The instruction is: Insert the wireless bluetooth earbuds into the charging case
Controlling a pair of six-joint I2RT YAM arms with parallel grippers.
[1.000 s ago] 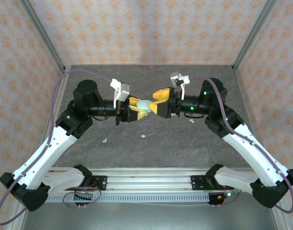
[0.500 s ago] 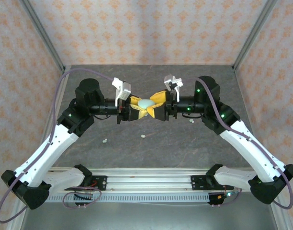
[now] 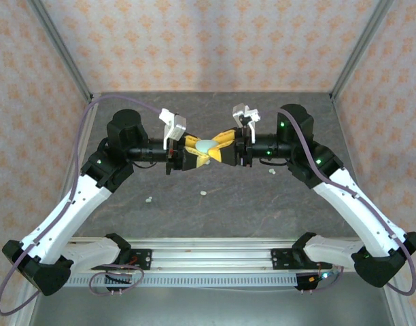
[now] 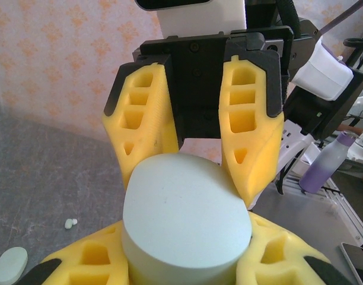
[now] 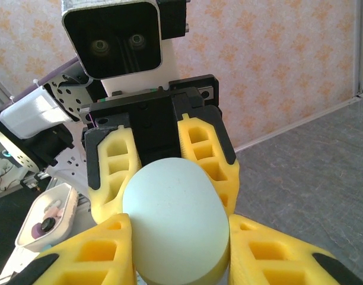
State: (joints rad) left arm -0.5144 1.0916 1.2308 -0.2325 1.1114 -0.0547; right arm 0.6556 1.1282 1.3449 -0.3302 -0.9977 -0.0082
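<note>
left gripper point(image 3: 198, 153): yellow fingers clamped tight on the mint charging case point(image 3: 205, 145) | right gripper point(image 3: 215, 149): fingers pinching that same case from the opposite side, nose to nose | case: up in the air between both, over mid-table | wireless bluetooth earbuds point(image 3: 203, 193): tiny pale buds loose on the grey table point(image 3: 160, 224) below, well apart from the case

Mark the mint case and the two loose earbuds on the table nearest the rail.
case point(image 3: 206, 145): top view, on its pale upper face.
left earbud point(image 3: 148, 200): top view, on its middle.
middle earbud point(image 3: 203, 193): top view, on its middle, nearer the rail than the case.
</note>
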